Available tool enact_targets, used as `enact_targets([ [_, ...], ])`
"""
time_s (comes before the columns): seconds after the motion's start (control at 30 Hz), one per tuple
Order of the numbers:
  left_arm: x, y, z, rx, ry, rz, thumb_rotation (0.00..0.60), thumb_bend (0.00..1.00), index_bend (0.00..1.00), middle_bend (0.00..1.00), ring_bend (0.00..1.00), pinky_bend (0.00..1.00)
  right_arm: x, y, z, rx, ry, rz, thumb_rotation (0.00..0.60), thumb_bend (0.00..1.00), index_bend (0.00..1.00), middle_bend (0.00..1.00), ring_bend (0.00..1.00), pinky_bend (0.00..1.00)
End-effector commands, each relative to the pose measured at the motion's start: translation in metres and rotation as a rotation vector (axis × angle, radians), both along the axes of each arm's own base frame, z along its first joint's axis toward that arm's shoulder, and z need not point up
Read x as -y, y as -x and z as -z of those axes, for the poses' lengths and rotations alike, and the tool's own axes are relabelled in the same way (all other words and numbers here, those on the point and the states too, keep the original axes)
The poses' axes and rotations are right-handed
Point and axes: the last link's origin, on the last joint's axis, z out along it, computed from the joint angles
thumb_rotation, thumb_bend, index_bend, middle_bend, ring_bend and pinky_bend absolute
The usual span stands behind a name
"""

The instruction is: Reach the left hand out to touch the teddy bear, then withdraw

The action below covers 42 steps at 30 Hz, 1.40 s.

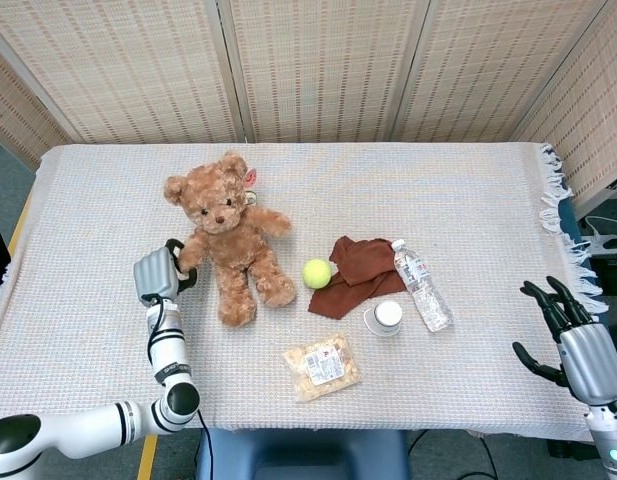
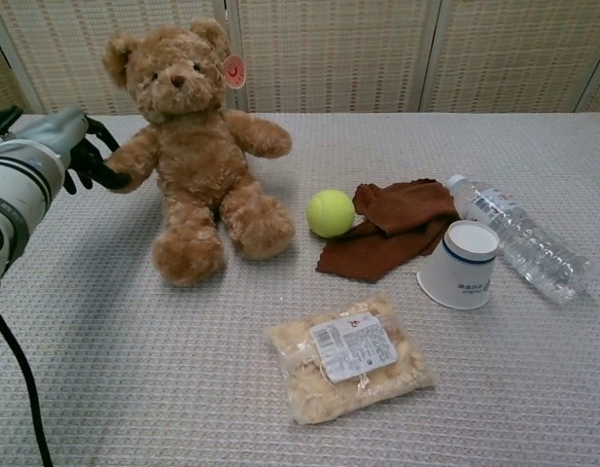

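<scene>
A brown teddy bear [image 1: 230, 235] [image 2: 192, 146] sits upright on the table's left half, a round red tag by its ear. My left hand [image 1: 157, 275] [image 2: 74, 152] is beside the bear, and its dark fingers curl against the bear's outstretched paw, touching it. The palm is hidden in both views. My right hand [image 1: 570, 338] hangs off the table's right edge, fingers apart and empty; the chest view does not show it.
A tennis ball [image 1: 317, 273] lies right of the bear, against a brown cloth [image 1: 356, 273]. An upside-down paper cup [image 1: 385, 317], a lying water bottle [image 1: 421, 284] and a snack bag [image 1: 322, 367] sit nearby. The woven tablecloth [image 1: 468, 190] has a fringed right edge.
</scene>
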Motion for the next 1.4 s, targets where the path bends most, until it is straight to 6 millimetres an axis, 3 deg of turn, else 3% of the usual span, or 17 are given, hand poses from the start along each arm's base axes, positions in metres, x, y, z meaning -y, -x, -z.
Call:
enact_targets([
  [0.03,-0.0015,0.0020,-0.0024,0.011,-0.026,0.010,0.600,0.35,0.35,0.58,0.55,0.55,0.0003,-0.0001,0.0004,0.000,0.002,0.001,0.600,0.18,0.03,0.17,0.00,0.21],
  [0.2,-0.0026,-0.0002,-0.0061,0.035,-0.111,0.084,0.600,0.35,0.35,0.58,0.55,0.54,0.0006,0.0000,0.0018,-0.004,0.000,0.001,0.600,0.18,0.03,0.17,0.00,0.21],
  [0.47,0.0008,0.0070,0.0005,0.029,-0.013,0.019,0.600,0.36,0.36,0.60,0.56,0.55,0.0002,-0.0001,0.0024,-0.006,-0.003,0.000,0.600,0.18,0.03,0.17,0.00,0.21],
  [0.77,-0.0012,0.0021,-0.0072,0.033,-0.094,0.101,0.600,0.36,0.35,0.59,0.56,0.55,0.0014,-0.0004,0.0013,0.002,0.013,-0.001,0.600,0.18,0.02,0.17,0.00,0.21],
  [1.0,0.0039,0.0057,0.0009,0.034,0.024,0.062,0.600,0.36,0.35,0.59,0.56,0.55,0.0013,-0.0007,0.0015,0.004,0.014,0.001,0.600,0.18,0.02,0.17,0.00,0.21],
  [1.27,0.0019,0.0008,-0.0073,0.036,-0.101,0.142,0.600,0.36,0.32,0.56,0.53,0.54,0.0014,-0.0008,0.0004,0.009,0.020,0.000,0.600,0.18,0.02,0.17,0.00,0.21],
  [1.4,0.0048,0.0022,-0.0028,0.039,-0.049,0.120,0.600,0.36,0.32,0.56,0.53,0.55,0.0011,-0.0009,0.0008,0.009,0.018,0.000,0.600,0.18,0.02,0.17,0.00,0.21],
])
